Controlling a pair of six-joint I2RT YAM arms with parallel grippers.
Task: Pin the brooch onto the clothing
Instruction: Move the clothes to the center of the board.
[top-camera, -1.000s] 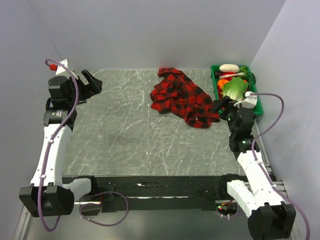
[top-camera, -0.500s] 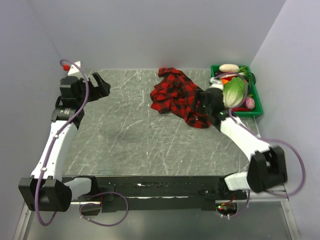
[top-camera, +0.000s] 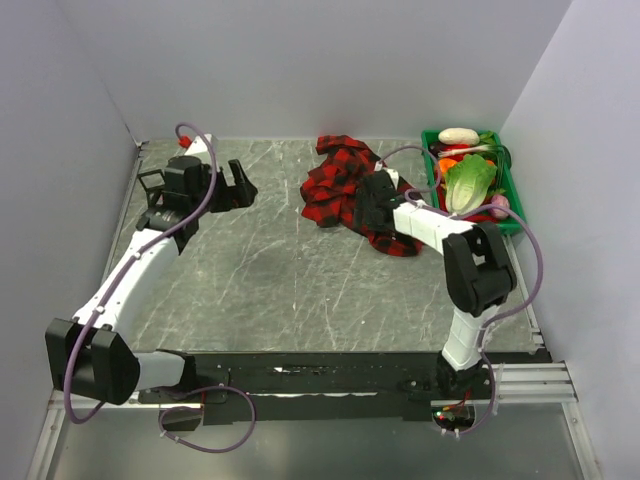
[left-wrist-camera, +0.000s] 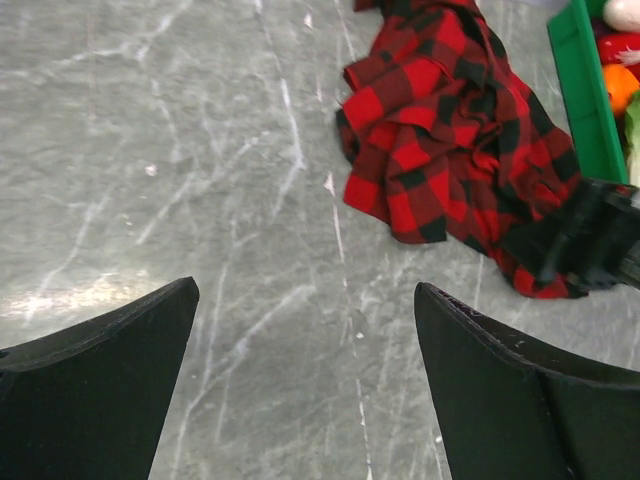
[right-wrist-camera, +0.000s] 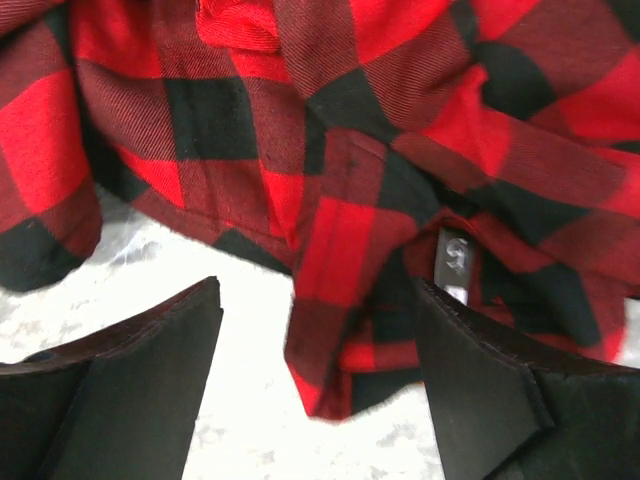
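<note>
The clothing, a red-and-black plaid shirt, lies crumpled at the back middle of the table; it also shows in the left wrist view and fills the right wrist view. My right gripper hangs open low over the shirt's near edge, a cloth corner lying between its fingers and a small dark label near the right finger. My left gripper is open over bare table to the left of the shirt, nothing between its fingers. The brooch is not visible in any view.
A green bin of vegetables, among them a lettuce, stands at the back right, just right of the shirt. Grey walls enclose the marbled table on three sides.
My right arm has swung left from beside the green bin onto the shirt's near edge. My left arm has moved right from the back-left corner toward the shirt. The shirt has not moved.
</note>
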